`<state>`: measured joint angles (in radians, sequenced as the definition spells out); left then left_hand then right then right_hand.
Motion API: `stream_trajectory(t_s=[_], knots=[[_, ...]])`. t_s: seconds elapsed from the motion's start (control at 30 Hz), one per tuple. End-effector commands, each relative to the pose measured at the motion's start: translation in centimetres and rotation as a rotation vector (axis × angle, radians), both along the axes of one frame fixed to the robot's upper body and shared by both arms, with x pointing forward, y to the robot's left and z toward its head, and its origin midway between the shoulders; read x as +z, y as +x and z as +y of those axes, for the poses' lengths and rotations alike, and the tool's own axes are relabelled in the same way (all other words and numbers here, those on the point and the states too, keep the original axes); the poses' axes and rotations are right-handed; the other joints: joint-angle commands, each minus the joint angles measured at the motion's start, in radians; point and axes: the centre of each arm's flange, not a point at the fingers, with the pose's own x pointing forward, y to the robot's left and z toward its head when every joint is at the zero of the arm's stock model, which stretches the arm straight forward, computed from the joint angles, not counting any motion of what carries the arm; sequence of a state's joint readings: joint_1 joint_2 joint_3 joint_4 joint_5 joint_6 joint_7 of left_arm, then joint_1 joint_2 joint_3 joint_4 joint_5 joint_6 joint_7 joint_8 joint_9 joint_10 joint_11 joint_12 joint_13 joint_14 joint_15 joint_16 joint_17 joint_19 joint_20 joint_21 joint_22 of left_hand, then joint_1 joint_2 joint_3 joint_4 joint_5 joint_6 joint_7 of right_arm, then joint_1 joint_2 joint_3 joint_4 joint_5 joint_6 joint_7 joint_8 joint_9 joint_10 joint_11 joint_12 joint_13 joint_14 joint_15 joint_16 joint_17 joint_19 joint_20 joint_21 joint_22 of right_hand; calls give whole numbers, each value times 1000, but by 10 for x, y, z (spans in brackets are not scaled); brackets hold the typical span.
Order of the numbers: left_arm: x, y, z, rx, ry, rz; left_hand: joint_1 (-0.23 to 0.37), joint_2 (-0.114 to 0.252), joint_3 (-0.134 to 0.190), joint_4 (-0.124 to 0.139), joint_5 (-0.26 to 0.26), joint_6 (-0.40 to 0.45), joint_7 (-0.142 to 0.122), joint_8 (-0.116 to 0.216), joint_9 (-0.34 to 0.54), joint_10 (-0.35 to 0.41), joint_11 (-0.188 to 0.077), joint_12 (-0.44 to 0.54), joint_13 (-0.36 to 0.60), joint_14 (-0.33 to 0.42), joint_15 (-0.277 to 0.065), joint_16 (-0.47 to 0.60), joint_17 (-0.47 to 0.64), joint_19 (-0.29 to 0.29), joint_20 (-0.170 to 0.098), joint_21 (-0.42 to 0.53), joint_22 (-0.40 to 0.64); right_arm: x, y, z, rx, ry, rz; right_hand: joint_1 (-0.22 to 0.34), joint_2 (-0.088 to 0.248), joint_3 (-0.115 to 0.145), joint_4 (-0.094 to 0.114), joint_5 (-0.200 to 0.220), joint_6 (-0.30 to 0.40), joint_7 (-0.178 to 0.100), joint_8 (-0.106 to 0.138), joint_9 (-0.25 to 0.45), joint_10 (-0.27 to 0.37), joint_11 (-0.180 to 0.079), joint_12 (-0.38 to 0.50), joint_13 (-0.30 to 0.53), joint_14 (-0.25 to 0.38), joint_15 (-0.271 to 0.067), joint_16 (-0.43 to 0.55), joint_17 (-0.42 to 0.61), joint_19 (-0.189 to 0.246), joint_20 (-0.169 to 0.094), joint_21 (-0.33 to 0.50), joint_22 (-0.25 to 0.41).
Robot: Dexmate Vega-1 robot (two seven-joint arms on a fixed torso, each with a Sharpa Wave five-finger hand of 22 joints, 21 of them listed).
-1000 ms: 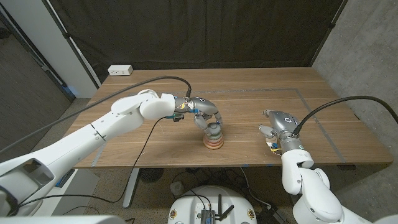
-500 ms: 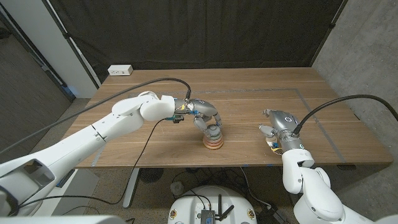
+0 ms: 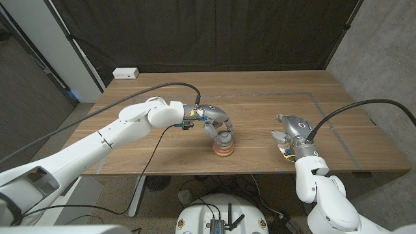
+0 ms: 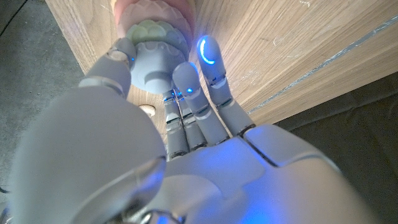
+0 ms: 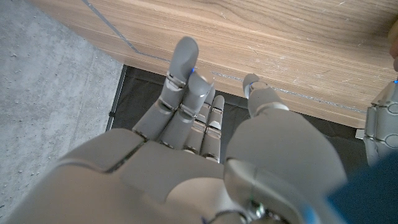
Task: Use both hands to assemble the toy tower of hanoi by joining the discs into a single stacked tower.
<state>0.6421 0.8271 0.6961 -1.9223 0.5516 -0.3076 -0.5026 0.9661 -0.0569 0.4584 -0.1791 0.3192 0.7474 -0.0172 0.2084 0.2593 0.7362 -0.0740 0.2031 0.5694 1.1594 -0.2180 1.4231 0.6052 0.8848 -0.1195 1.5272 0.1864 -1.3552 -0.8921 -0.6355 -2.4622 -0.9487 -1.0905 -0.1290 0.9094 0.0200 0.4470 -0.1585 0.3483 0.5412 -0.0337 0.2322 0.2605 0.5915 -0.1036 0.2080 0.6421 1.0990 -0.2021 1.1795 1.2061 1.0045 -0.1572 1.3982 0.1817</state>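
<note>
While one tower [image 3: 223,149] stands, two hands.

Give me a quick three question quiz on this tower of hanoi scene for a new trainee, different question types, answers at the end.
1. True or false: the left hand is on the stacked tower.
2. Multiple choice: where is the right hand? A) gripping the tower B) apart from the tower, holding nothing C) on the white power strip
3. Fill in: the tower stands near the table's ____ edge, closest to the robot.

Key:
1. True; the left wrist view shows its fingers around the tower's grey top piece.
2. B
3. front
</note>
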Motion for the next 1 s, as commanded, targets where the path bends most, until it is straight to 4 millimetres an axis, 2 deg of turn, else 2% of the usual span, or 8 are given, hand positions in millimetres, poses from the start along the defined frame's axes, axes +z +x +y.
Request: stream_trajectory(t_s=[0.03, 0.23, 0.6, 0.77, 0.93, 1.0], knots=[[2, -1, 2, 27, 14, -31, 13, 16, 5, 10, 5, -15, 0, -4, 0, 73, -88, -4, 3, 0, -1, -8, 0, 1, -92, 5, 2, 0, -1, 0, 2, -1, -4, -8, 5, 7, -1, 10, 8, 3, -4, 1, 8, 1, -3, 1, 7, -19, 3, 3, -4, -60, 4, 2], [5, -3, 2, 40, 23, -46, 2, 4, -4, 13, 2, -38, 1, -11, -1, 54, -85, -8, 2, -2, -1, -13, -5, -1, -91, 5, 2, 2, -1, 0, 4, -3, -9, -9, 5, 8, -2, 10, 7, 2, -5, 1, 10, 0, -2, 2, 7, -19, 4, 4, -3, -60, 4, 1], [7, -6, -2, 70, 71, -55, -26, -33, -35, 17, -8, -116, 13, -23, -7, -31, -67, -22, -8, -17, -2, -43, -45, -8, -90, -2, 0, 0, -3, -1, 0, 2, -10, -9, 5, 10, -3, 11, 6, 2, -5, 1, 9, 1, -4, 1, 8, -19, 7, 5, -3, -61, 3, 1], [8, -7, -4, 75, 90, -56, -39, -38, -44, 21, -11, -155, 15, -27, -11, -68, -60, -23, -13, -22, -2, -54, -61, -14, -89, -12, -3, -1, -4, -2, -3, 3, -11, -10, 5, 11, -3, 12, 7, 1, -5, 2, 9, 1, -3, 2, 8, -19, 7, 5, -3, -60, 3, 1], [9, -8, -5, 79, 103, -59, -61, -51, -61, 25, -18, -207, 24, -29, -16, -120, -49, -25, -19, -35, -2, -71, -86, -18, -88, -23, -4, -1, -5, -2, -4, 3, -10, -11, 4, 11, -3, 12, 10, 1, -4, 2, 9, 1, -4, 1, 7, -19, 6, 4, -3, -61, 3, 1], [9, -8, -6, 84, 112, -60, -77, -58, -72, 28, -24, -249, 35, -33, -19, -168, -30, -28, -22, -42, -2, -78, -99, -22, -88, -31, -5, -2, -6, -2, -7, 3, -10, -11, 4, 11, -3, 12, 8, 1, -4, 2, 9, 1, -4, 1, 7, -19, 7, 4, -3, -60, 3, 1]])
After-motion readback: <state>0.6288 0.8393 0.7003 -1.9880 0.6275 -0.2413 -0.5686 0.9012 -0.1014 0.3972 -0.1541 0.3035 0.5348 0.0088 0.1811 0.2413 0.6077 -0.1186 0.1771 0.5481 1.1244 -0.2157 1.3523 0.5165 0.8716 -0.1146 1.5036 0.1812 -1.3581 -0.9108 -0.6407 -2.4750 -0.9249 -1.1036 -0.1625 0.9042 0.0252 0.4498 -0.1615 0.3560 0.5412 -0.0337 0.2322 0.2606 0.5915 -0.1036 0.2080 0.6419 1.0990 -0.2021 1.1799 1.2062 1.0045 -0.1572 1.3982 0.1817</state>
